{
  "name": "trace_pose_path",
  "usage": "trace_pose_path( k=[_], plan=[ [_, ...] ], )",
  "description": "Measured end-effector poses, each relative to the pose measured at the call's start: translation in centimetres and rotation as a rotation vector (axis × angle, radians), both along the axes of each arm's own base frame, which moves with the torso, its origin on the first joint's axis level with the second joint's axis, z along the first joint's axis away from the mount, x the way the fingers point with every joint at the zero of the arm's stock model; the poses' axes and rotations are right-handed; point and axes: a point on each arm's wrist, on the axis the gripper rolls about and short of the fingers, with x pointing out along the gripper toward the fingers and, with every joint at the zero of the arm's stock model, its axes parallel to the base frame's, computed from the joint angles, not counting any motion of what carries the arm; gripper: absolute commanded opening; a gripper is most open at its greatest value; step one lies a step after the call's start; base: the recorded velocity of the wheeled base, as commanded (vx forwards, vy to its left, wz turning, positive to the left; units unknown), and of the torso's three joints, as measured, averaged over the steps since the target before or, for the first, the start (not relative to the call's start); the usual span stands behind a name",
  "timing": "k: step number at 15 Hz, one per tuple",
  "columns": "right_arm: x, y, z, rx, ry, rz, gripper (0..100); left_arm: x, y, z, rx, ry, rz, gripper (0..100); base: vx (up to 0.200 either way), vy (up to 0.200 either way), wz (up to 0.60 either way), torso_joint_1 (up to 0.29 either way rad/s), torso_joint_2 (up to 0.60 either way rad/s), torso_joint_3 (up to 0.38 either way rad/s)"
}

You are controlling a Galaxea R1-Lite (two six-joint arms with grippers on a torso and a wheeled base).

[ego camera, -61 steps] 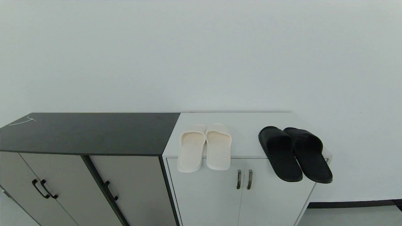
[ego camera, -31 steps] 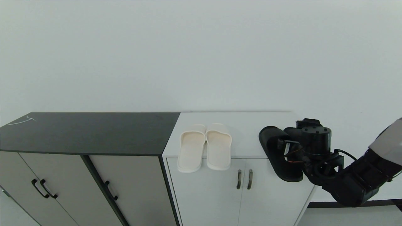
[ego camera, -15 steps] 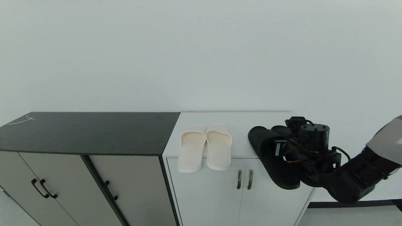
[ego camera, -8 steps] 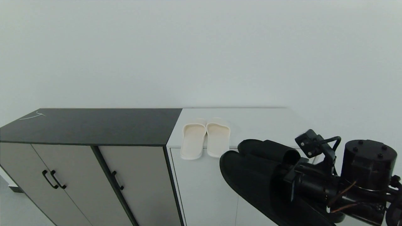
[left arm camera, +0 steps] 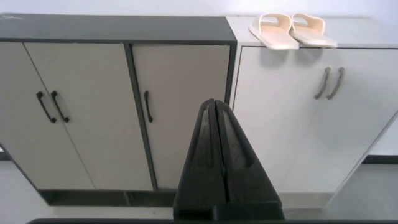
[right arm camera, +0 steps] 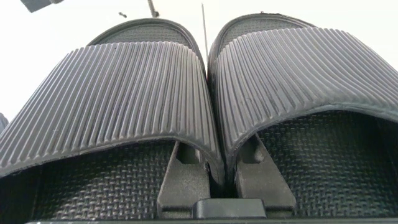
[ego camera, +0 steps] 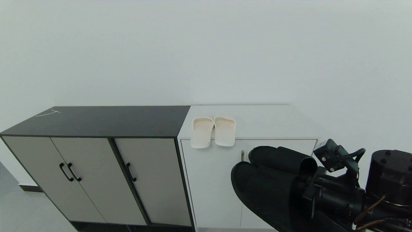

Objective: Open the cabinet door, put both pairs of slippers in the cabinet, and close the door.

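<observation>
Head view: right gripper (ego camera: 304, 187) sits low at the right, in front of the white cabinet (ego camera: 264, 122), clamped on the black slippers (ego camera: 267, 190). The pair is held side by side in the air, off the cabinet top and level with its right door. Ribbed straps face up. The fingers are hidden under the straps from this angle.

Right wrist view: one finger (right arm camera: 183, 177) runs into each slipper under its strap. The two inner side walls are pinched together between the fingers. The slippers touch along the middle line.

White slippers (ego camera: 213, 131) rest on the white cabinet top toward its left end, side by side and touching. Their heels overhang the front edge above the left door. They are well apart from the black pair.

Doors (ego camera: 212, 187) of the white cabinet are both shut. Handles (left arm camera: 329, 83) sit paired at the centre seam.

Left wrist view: left gripper (left arm camera: 215, 112) has its fingers pressed flat together with nothing between them. It is held out in front of the cabinets, well short of them.

Grey cabinet (ego camera: 96, 167) has a black top, three shut doors and black handles. It stands against the white cabinet's left side. A pale scratch (ego camera: 48, 113) marks the black top near its far left corner.
</observation>
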Motion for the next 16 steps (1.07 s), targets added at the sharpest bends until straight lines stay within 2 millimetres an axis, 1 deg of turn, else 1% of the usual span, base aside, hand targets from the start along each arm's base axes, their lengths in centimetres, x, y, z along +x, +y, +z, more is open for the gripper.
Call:
trace_pose_path(
  k=[7, 12, 16],
  plan=[
    [-0.11, -0.01, -0.01, -0.003, -0.004, 0.005, 0, 0.0, 0.0, -0.01, 0.0, 0.001, -0.001, 0, 0.0, 0.2, 0.0, 0.002, 0.0, 0.003],
    [-0.35, -0.19, -0.43, -0.045, -0.024, 0.015, 0, 0.0, 0.0, -0.01, 0.0, 0.001, -0.001, 0, 0.0, 0.2, 0.0, 0.007, 0.0, -0.001],
    [-0.37, -0.22, -0.47, -0.046, -0.023, 0.014, 0, 0.0, 0.0, 0.0, -0.002, 0.0, -0.001, 0, 0.0, 0.2, 0.0, 0.004, 0.0, 0.001]
  ],
)
